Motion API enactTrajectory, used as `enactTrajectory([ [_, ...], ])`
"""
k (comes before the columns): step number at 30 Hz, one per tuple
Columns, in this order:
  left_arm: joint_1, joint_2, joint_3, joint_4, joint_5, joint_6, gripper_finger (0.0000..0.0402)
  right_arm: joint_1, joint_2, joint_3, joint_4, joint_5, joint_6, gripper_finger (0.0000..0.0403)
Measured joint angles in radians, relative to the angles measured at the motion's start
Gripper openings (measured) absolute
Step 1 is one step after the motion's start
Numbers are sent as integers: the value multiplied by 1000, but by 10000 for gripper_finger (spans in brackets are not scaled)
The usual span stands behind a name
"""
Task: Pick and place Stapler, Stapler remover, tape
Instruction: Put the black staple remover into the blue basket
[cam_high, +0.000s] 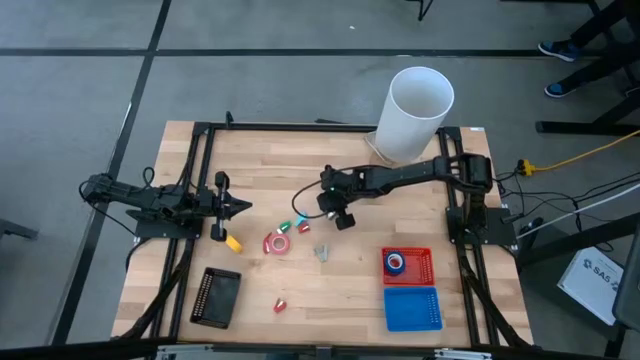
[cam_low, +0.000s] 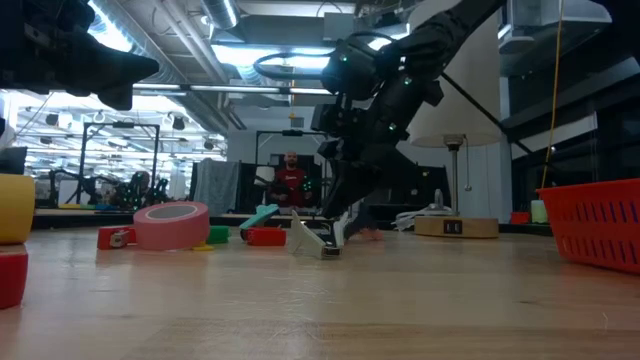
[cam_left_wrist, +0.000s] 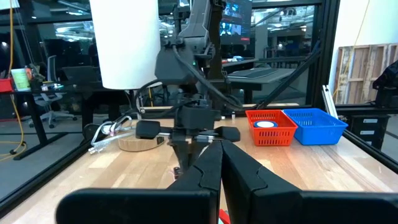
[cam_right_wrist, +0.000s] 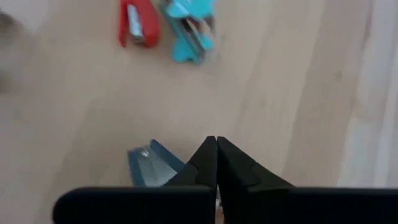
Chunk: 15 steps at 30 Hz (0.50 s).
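My right gripper is shut and points down over the middle of the table. Its tips stand right beside a small grey-blue stapler, which lies on the wood. Farther off lie a red mini stapler and a teal staple remover. The pink tape roll lies flat on the table and the yellow roll stands on its edge. A blue roll sits in the red basket. My left gripper is shut and waits level at the table's left. My right gripper comes from above with shut fingers close beside the grey-blue stapler's end. I cannot tell whether they touch it. Nothing is between the fingers.
A tall white cylinder stands at the far right corner. A blue basket sits at the near edge beside the red one. A black tray and a small red piece lie near the front left. A person shows beyond the table.
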Motion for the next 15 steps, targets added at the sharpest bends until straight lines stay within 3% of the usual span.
enactTrajectory([
  [10,0,0,0,0,0,0,4,60,-22,35,-12,8,67,35],
  [15,0,0,0,0,0,0,4,95,-56,62,-155,21,119,65],
])
